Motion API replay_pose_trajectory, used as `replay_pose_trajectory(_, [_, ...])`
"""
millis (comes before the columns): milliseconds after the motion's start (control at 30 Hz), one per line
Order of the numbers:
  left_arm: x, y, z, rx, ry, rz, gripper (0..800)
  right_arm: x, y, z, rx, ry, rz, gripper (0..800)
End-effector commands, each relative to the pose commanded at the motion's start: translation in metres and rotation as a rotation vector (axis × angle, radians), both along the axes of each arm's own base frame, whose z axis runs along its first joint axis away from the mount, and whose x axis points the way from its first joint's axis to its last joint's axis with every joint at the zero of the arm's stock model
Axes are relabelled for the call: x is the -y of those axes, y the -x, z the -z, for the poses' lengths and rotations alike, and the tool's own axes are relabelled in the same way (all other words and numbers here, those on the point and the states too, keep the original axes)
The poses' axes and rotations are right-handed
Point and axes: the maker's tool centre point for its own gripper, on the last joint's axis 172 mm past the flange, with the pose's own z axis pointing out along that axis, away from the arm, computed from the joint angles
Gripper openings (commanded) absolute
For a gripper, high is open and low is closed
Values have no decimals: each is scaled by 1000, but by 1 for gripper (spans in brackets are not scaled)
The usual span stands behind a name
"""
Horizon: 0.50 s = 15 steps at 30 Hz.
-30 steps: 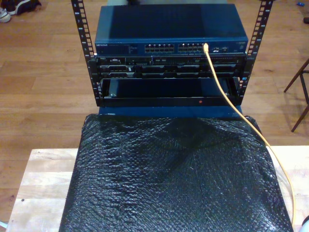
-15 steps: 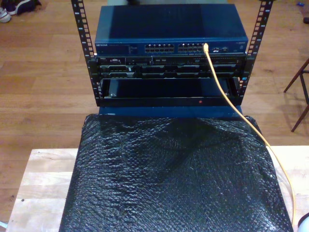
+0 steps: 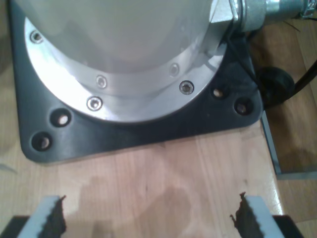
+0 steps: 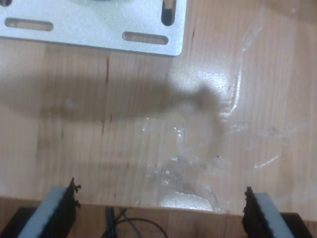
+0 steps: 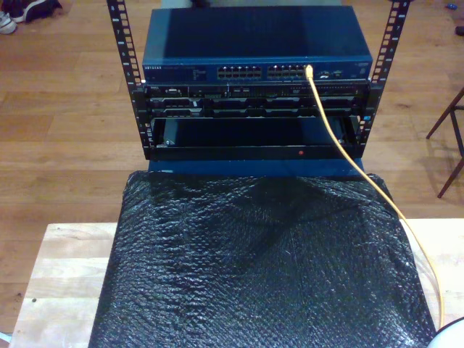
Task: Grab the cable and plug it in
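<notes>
Cable [image 5: 341, 148] already seated in a port on the blue switch [image 5: 254, 43], yellow length running down across the black bubble wrap [image 5: 254, 268] toward the exterior view's lower right. First claw [image 3: 148, 215] spread wide, empty, over bare table [image 3: 163, 173] beside a black base plate [image 3: 148, 124]. Second claw [image 4: 158, 206] likewise wide and empty. Nearer arm: cannot tell.
</notes>
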Motion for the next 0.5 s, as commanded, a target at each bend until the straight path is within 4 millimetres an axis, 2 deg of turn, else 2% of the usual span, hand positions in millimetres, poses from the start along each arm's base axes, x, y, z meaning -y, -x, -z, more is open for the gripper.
replay_pose_trajectory(300, [0, 0, 0, 0, 0, 0, 800, -8, 10, 32, -25, 33, -31, 798])
replay_pose_trajectory(500, [0, 0, 0, 0, 2, 0, 800, -8, 17, 36, -10, 30, -33, 796])
